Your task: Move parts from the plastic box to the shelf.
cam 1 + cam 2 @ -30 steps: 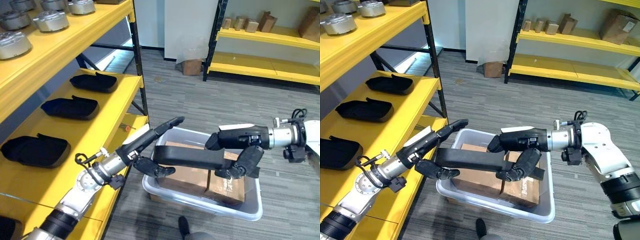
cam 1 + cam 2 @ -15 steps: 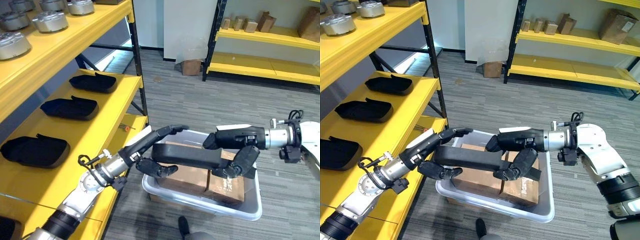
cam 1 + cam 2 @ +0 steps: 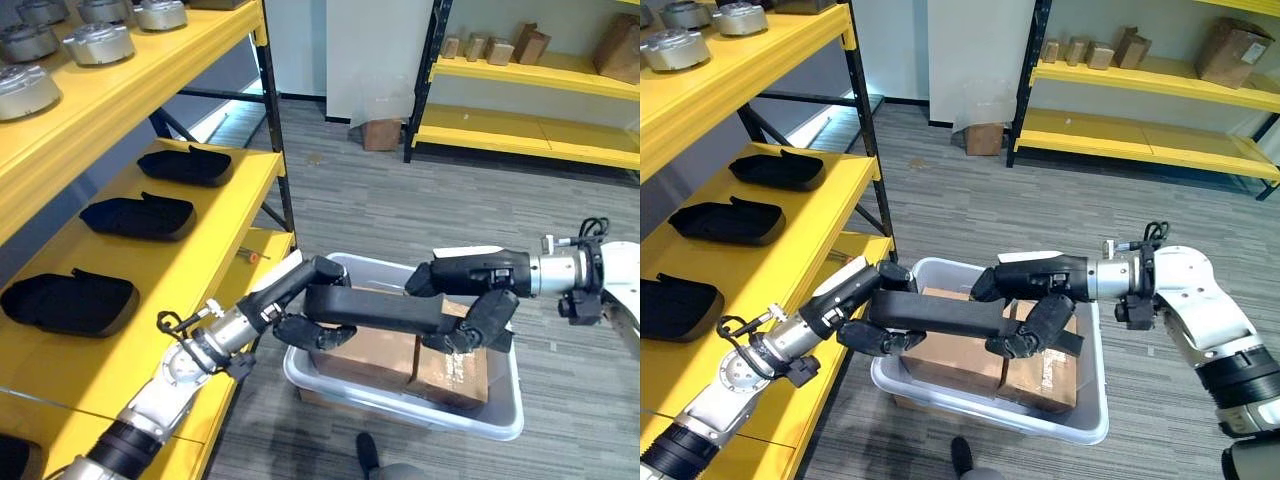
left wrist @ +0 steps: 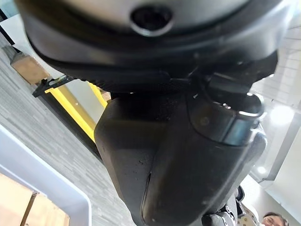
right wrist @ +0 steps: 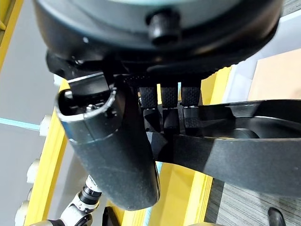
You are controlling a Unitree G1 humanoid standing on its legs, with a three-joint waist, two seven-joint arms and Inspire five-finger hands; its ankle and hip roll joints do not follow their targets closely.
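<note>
A long black part (image 3: 375, 308) hangs level above the clear plastic box (image 3: 500, 420), held at both ends. My left hand (image 3: 305, 285) is shut on its left end, fingers curled over the top and thumb beneath. My right hand (image 3: 470, 280) is shut on its right end, fingers over its far side; in the right wrist view those fingers (image 5: 162, 110) grip the black part (image 5: 244, 157). The part and my left hand fill the middle of the left wrist view (image 4: 188, 155). The yellow shelf (image 3: 215, 240) at my left carries three like black parts (image 3: 137, 215).
Two cardboard boxes (image 3: 400, 355) sit inside the plastic box. Silver round parts (image 3: 100, 40) line the top shelf. A black upright post (image 3: 278, 150) stands at the shelf's corner near the box. A second yellow rack (image 3: 540, 110) with small boxes stands far behind, across grey floor.
My left hand's fingers, stretched out straight above the part a second ago, have curled down and closed over its left end. The part and my right hand have barely moved.
</note>
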